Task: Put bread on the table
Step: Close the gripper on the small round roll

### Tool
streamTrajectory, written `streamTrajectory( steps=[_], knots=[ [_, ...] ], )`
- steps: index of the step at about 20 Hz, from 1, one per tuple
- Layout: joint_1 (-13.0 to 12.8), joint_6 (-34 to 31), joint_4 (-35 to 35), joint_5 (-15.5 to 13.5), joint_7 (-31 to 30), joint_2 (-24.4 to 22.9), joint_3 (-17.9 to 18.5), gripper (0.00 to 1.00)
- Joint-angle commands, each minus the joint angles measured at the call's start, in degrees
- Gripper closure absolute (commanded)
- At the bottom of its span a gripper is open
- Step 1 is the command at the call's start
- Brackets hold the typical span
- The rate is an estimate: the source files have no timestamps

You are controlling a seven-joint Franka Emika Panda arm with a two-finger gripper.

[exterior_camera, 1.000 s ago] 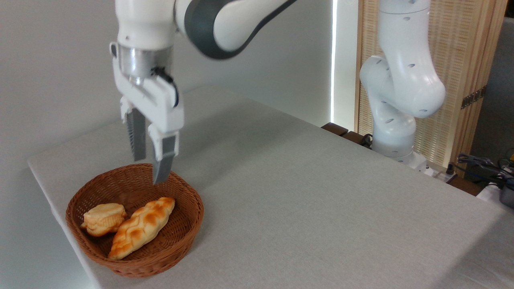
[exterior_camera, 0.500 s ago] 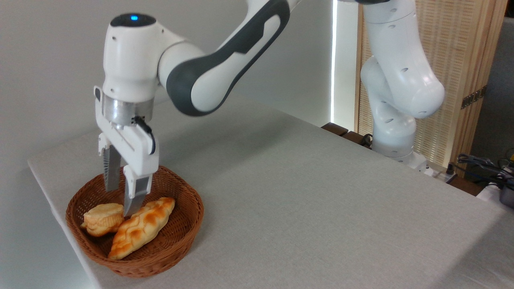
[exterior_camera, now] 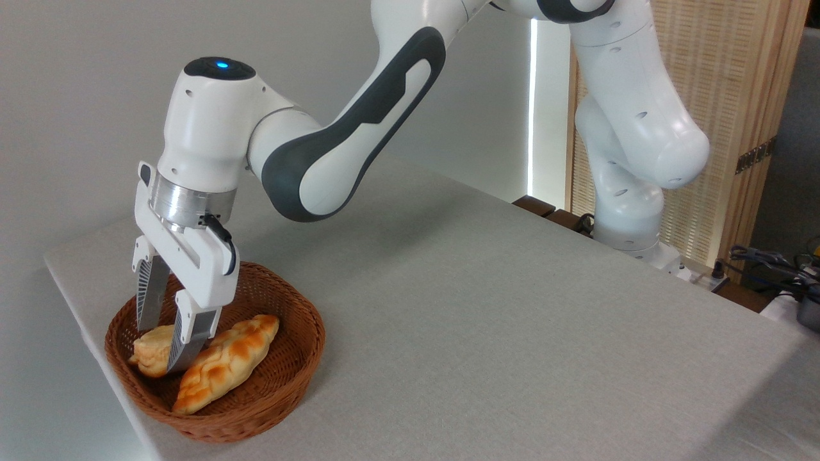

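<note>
- While the tool [exterior_camera: 161, 349] reaches down into the wicker basket [exterior_camera: 282, 390] at the near left corner of the tabletop [exterior_camera: 512, 333], the step in hand is judged to be the grasp of the bread [exterior_camera: 150, 349].
- Tool state: the two fingers stand apart and straddle the bread, one finger on its far side and one in front of it. Contact of the fingers with the bread cannot be confirmed; the tool is not yet closed on it.
- Bread location: inside the basket, on its left side, just beside the braided loaf [exterior_camera: 227, 362], which lies diagonally to its right. The front finger sits between the two items.
- Next move, as judged: close the fingers on the bread only, keeping the front finger clear of the braided loaf; then lift straight up above the basket rim and carry the bread to the right, over bare cloth, for release.
</note>
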Motion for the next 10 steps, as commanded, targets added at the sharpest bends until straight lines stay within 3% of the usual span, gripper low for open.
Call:
streamTrajectory(
  steps=[1,10],
  knots=[
    [-0.1,0.8,1.1,-0.3,0.3,1.5,0.2,0.0],
    [-1.8,0.3,0.7,-0.4,-0.4,2.1,-0.5,0.0]
  ],
)
